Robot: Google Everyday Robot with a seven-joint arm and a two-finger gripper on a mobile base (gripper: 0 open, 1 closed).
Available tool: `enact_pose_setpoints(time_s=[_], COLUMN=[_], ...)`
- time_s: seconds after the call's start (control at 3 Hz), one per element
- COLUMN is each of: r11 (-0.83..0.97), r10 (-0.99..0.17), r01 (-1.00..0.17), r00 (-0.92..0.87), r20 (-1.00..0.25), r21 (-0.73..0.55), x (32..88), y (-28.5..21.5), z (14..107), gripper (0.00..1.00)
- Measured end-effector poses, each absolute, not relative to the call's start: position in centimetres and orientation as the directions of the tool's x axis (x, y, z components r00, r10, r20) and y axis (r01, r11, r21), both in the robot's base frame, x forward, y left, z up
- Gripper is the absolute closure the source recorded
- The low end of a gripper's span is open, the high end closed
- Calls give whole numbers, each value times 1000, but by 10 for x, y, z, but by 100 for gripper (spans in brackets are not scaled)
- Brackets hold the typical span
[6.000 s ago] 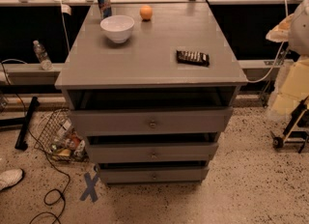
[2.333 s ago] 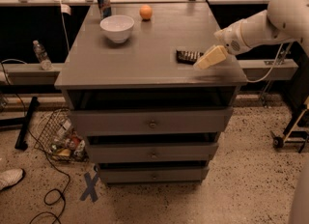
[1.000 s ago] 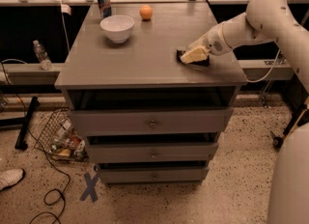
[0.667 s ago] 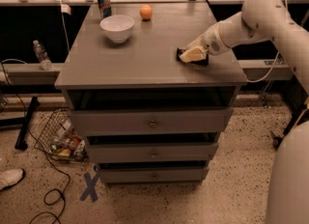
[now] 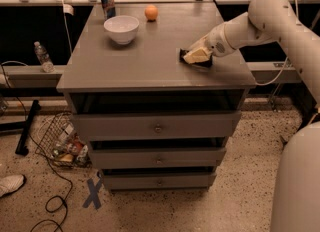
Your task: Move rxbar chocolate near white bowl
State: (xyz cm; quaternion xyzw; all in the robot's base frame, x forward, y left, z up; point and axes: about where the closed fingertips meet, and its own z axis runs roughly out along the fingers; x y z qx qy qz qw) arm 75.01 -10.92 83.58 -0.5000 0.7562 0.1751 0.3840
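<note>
The rxbar chocolate (image 5: 184, 56), a flat black bar, lies on the right side of the grey cabinet top (image 5: 140, 63). My gripper (image 5: 198, 56) is down on top of it and covers most of it; only its dark edges show. The white bowl (image 5: 121, 28) stands at the back left of the top, well apart from the bar. My white arm (image 5: 260, 18) reaches in from the right.
An orange ball (image 5: 151, 12) and a dark drink can (image 5: 106, 3) stand at the back, next to the bowl. Three drawers (image 5: 157, 126) sit below the top. A water bottle (image 5: 42, 57) and a wire basket (image 5: 62, 143) are at the left.
My arm came in from the right and lowered the gripper onto the bar. Over the last second it has moved a little. The bowl, ball and can stay put.
</note>
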Motion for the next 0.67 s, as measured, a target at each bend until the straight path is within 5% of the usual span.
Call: enact_pose_setpoints(time_s=[0.67], r11=[374], r10=[-543], r01=[-921], r00=[-123], r20=[-830], r21=[-108], x=[765], y=[-82], z=[860], gripper=[100])
